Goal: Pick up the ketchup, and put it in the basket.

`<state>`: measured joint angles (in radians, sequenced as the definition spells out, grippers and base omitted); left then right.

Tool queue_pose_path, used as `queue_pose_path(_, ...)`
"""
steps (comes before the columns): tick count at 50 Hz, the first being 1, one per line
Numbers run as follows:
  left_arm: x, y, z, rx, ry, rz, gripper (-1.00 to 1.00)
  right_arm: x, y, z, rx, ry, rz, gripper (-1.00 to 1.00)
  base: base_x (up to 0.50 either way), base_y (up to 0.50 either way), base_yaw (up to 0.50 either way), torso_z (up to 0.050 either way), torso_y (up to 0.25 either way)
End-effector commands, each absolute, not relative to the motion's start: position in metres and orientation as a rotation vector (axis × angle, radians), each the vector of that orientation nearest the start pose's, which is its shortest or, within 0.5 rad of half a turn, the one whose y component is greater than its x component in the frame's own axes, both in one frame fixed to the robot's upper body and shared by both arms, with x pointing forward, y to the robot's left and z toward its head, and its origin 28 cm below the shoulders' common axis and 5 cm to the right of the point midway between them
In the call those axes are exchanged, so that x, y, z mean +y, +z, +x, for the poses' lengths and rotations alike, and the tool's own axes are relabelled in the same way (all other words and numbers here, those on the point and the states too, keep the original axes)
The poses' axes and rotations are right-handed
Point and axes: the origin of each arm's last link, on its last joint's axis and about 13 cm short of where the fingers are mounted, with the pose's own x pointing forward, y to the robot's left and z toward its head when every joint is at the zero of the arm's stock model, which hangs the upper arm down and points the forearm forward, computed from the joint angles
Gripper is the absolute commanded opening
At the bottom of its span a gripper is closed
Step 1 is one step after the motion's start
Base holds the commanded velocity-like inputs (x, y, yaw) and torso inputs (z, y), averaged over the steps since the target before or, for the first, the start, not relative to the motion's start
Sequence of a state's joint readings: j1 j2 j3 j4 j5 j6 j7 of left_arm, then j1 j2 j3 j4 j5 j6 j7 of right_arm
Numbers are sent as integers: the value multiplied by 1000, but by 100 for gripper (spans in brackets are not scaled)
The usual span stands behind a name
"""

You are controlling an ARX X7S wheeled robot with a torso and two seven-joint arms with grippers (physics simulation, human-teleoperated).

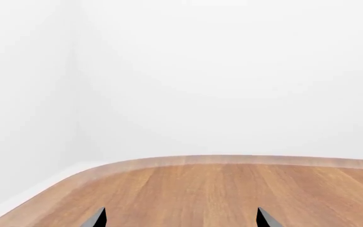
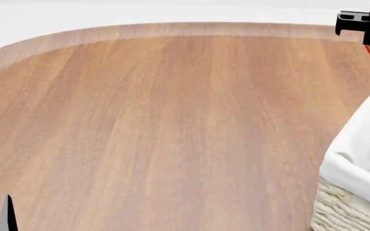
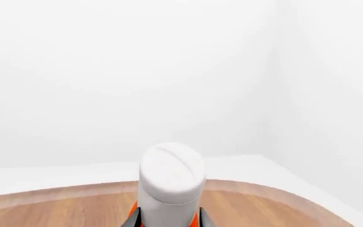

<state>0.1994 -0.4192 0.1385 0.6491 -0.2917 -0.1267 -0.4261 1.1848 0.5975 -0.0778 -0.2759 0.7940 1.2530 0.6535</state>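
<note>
Beyond the tall cream wicker basket (image 2: 355, 168) with its white cloth liner on the wooden tabletop (image 2: 172, 120), my right jaws (image 3: 168, 220) clasp the white-capped orange-red ketchup bottle (image 3: 170, 182), while my left jaws (image 1: 181, 217) hang parted.

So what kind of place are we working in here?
Apparently a bare simulated room: a rounded wooden table, plain white walls, and a lined wicker basket. The right gripper holds the ketchup. Nothing marks it as a kitchen.
</note>
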Motion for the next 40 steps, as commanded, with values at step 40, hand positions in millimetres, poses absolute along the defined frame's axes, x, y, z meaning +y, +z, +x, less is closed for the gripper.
queue_pose_path(40, 233, 101, 159, -250, 100, 11, 100, -215, 316, 355, 67, -549, -99, -100, 0, 0, 0, 0, 0)
